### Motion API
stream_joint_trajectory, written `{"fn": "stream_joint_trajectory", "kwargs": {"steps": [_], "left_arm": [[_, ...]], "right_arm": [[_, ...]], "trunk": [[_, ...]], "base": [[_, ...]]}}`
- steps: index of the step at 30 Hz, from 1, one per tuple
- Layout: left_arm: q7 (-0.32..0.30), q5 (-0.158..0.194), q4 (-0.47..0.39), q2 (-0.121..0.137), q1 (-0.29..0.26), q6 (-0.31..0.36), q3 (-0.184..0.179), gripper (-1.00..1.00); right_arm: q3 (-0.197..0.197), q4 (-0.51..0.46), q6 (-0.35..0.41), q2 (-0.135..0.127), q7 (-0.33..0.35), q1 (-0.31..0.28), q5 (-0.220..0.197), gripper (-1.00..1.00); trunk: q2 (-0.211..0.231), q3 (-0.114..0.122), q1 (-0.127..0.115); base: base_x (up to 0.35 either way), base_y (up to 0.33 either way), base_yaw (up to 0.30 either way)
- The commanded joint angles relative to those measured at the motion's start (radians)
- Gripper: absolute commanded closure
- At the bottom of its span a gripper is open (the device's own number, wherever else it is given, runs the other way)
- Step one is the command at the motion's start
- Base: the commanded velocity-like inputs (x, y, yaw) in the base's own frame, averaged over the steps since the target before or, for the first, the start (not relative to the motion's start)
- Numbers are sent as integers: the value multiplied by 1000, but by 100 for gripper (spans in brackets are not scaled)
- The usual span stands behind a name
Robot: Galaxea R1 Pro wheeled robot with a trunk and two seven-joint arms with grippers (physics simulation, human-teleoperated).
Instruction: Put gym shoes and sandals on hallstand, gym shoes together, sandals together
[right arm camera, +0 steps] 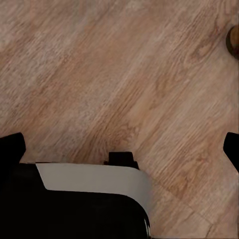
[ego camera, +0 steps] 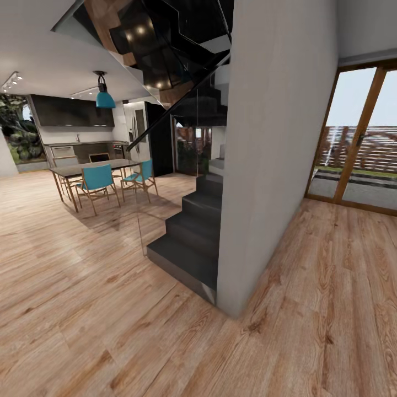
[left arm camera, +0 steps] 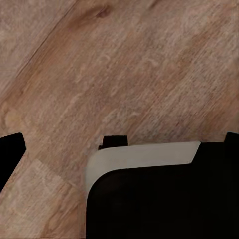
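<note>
A: Jaws? Shoes?
B: Can't tell jaw state from my wrist views; both look down on light brown wood-plank floor (left arm camera: 124, 64). Nothing racked that I can see; dark staircase (ego camera: 193, 231) and grey wall (ego camera: 275, 165) ahead. In transit, I judge.

The floor (ego camera: 82, 309) is light brown wood plank with clear grain and dark knots, its finish smooth and faintly satin; up close in the left wrist view the floor (left arm camera: 124, 64) shows fine streaked grain. The stairs (ego camera: 193, 231) are dark grey and matt, like stone or painted concrete. The wall (ego camera: 270, 165) beside them is plain pale grey, smooth and matt. The stair railing (ego camera: 176, 105) looks like dark glossy glass. The door frame (ego camera: 358, 132) is warm brown wood around clear glass. The chairs (ego camera: 98, 182) have teal seats on thin wooden legs. The lamp (ego camera: 105, 99) has a glossy teal shade. In the right wrist view the robot body (right arm camera: 74, 209) is matt black with a smooth pale grey band.
</note>
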Motion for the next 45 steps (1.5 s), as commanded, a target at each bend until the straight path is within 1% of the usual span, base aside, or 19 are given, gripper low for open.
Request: {"fn": "stream_joint_trajectory", "kwargs": {"steps": [1,4,8,12,14,20,26,34,45], "left_arm": [[0,0,-11,6,-2,-8,0,-100],[0,0,-43,25,-8,-23,2,-100],[0,0,-66,35,-24,-30,3,-100],[0,0,-81,39,-47,-33,3,-100],[0,1,-88,41,-75,-35,4,-100],[-1,4,-96,40,-132,-39,4,-100],[-7,9,-93,39,-149,-40,4,-100],[-15,13,-88,41,-151,-40,4,-100],[-16,15,-86,64,-147,-40,8,-100]], "right_arm": [[-1,-8,-19,-4,-1,-1,0,-100],[-2,-49,-64,-12,-1,-2,-1,-100],[-2,-98,-88,-16,-1,-2,-2,-100],[-3,-150,-98,-17,-1,-4,-2,-100],[-2,-197,-102,-18,0,-5,-2,-100],[-2,-256,-105,-18,1,-6,-2,-100],[-2,-268,-106,-20,2,-7,0,-100],[-2,-272,-107,-35,2,-7,1,-100],[-1,-274,-107,-39,2,-7,1,-100]], "trunk": [[-1,-1,0],[-1,-1,0],[-1,-1,0],[-1,-1,0],[-1,-1,0],[-1,-1,0],[-1,-1,0],[-1,-1,0],[-1,-1,0]], "base": [[0,0,0],[0,0,0],[0,0,0],[0,0,0],[0,0,0],[0,0,0],[0,0,0],[0,0,0],[0,0,0]]}}
